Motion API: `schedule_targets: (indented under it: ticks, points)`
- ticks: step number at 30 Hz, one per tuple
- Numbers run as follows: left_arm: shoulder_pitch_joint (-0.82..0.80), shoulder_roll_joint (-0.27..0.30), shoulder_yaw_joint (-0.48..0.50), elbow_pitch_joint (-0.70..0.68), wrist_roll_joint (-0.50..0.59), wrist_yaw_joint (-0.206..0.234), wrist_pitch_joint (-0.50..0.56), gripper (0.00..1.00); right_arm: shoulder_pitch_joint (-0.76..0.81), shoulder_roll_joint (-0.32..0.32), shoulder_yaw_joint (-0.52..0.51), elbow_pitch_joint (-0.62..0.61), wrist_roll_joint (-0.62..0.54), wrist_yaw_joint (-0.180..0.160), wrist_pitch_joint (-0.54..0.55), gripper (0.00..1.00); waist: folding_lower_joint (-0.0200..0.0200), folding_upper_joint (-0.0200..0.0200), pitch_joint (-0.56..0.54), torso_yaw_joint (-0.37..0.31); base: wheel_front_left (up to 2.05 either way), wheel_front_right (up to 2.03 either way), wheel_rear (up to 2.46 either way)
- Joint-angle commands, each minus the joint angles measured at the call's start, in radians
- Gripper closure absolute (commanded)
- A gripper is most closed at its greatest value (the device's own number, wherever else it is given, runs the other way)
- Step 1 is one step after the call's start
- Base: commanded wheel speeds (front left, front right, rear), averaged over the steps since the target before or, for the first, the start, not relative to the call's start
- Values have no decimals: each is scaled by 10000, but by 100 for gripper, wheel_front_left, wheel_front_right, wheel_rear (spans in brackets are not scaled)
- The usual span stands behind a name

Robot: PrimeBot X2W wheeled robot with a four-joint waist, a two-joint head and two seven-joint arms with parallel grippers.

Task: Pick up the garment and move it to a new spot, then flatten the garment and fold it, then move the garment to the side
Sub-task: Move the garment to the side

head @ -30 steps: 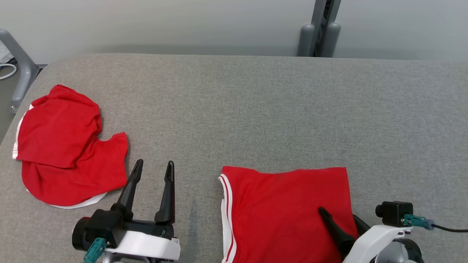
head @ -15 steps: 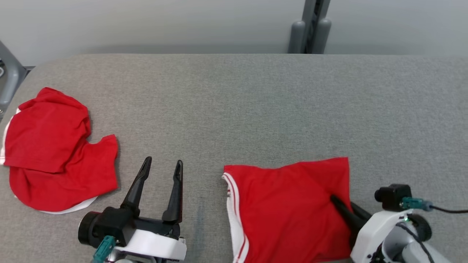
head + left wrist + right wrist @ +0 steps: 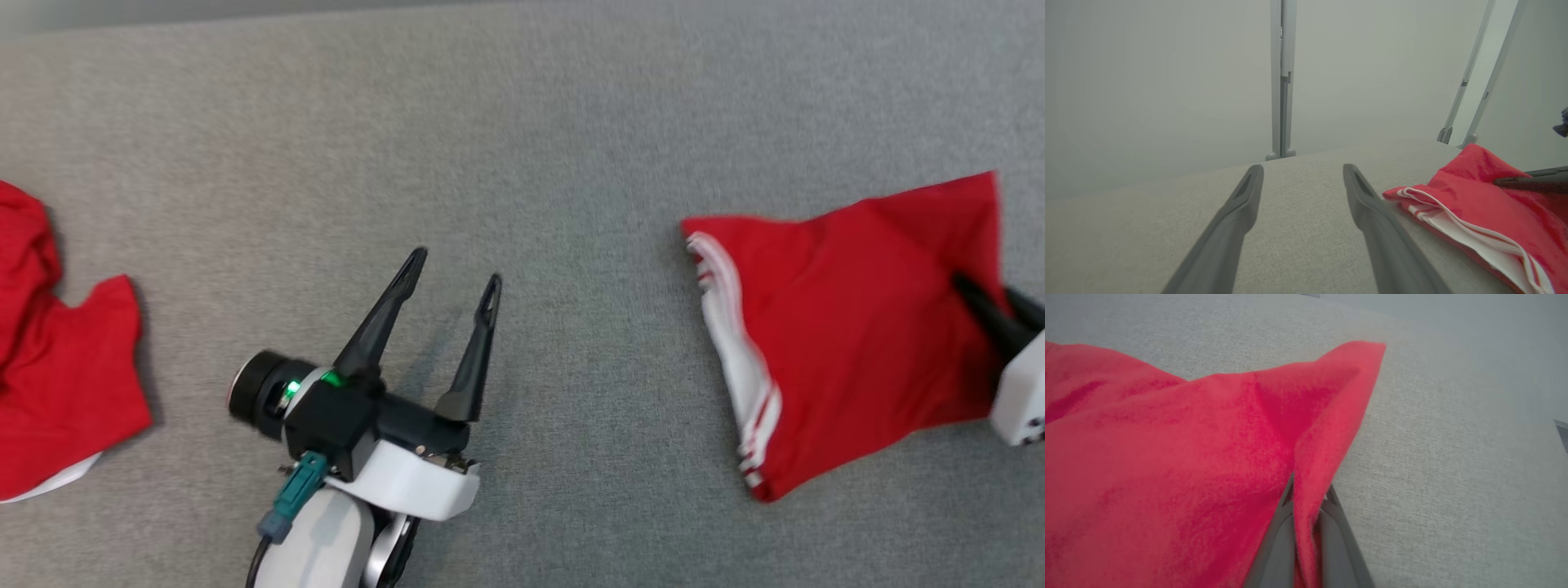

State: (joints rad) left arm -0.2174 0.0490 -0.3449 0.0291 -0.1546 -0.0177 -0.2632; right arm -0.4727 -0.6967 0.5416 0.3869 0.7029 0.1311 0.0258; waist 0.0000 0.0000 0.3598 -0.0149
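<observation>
At three o'clock in the head view, on the grey padded table (image 3: 522,122): folded red garment (image 3: 841,327), mostly flat, white-striped hem (image 3: 735,359) turned toward nine o'clock. Gripped at its three-o'clock edge by the right gripper (image 3: 984,290). In the right wrist view, drawn narrow (image 3: 1308,490) on a raised ridge of red cloth (image 3: 1167,457), with the corner beyond peaking toward one o'clock.

Near six o'clock in the head view: left gripper (image 3: 457,265), spread wide, holding nothing, aimed toward one o'clock over bare table. Not touching the surface. Well apart from both cloths.

At nine o'clock, cut by the frame: crumpled red garment (image 3: 65,376), with white trim at its lower edge.

In the left wrist view, same wide spread (image 3: 1302,167), striped hem (image 3: 1474,232) at four o'clock just beside one finger. At twelve o'clock, past the table's far edge, grey upright post (image 3: 1282,81).
</observation>
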Motion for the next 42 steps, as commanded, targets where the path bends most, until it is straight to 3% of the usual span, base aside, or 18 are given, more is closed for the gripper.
schedule_targets:
  ticks: [1,13,16,17,26,27,28,29,30,42]
  points:
    - [-455,31,-167,-58,173,-126,-6,0,-260,-390,-121,156,-47,-6,-152,100,0,0,913,-481,0,0,0]
    - [-2373,40,-1605,-445,919,-269,-4,0,-1144,-2224,-1093,1961,-189,-6,-1246,100,0,0,2601,-686,0,0,0]
    - [-2630,31,-1863,-711,972,-238,-6,0,-1315,-2515,-1176,2305,-477,-6,-1380,100,0,0,2846,-598,0,0,0]
    - [-2825,37,-2077,-928,938,-160,-4,0,-1586,-2832,-1379,2953,-1021,-6,-1485,100,0,0,3077,-463,0,0,0]
    - [-2861,34,-2198,-886,749,-51,-6,0,-2221,-2681,-1977,4268,-1975,-6,-1568,100,0,0,3157,-231,0,0,0]
    - [-2855,34,-2205,-873,726,-54,-4,0,-2278,-2677,-2068,4402,-2025,-6,-1528,71,0,0,3146,-217,0,0,0]
    - [-2853,34,-2213,-859,705,-41,-4,0,-2328,-2647,-2150,4579,-2143,-6,-1533,33,0,0,3132,-200,0,0,0]
    - [-2849,34,-2218,-842,702,-23,-4,0,-2416,-2528,-2305,4759,-2151,-6,-1528,33,0,0,3108,-185,0,0,0]
    - [-2840,32,-2225,-823,679,-11,-4,0,-2461,-2433,-2352,4847,-2281,-4,-1596,0,0,0,3073,-169,0,0,0]
    - [-2421,34,-2113,-657,443,108,-4,0,-3265,-1674,-2944,5320,-3730,-4,-2341,0,0,0,2084,-197,0,0,0]
